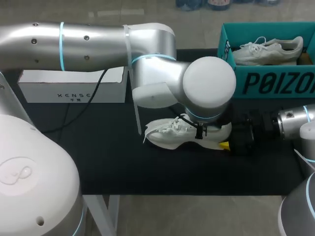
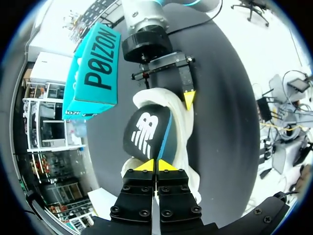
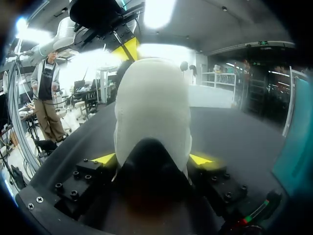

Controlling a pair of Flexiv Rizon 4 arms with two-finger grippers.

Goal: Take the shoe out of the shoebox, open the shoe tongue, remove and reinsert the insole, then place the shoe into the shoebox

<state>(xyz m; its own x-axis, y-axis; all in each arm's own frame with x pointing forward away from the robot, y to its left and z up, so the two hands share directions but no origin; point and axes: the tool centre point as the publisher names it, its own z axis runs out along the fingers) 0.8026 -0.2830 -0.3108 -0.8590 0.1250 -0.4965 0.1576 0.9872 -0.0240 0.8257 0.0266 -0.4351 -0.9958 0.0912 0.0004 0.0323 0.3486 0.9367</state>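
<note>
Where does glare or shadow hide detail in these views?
Right wrist view: glare whites out the background above the shoe, and its heel at the right gripper looks deep in shadow. Left wrist view: the insole held by the left gripper is evenly lit. Head view: no glare on the table.

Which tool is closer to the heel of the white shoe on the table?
Right. The right tool clamps the shoe heel from both sides; the left tool pinches the insole farther forward.

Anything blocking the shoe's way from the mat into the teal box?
No object shows on the mat between shoe and shoebox. But the left arm hangs right over the shoe, and a second shoe already lies inside the box.
</note>
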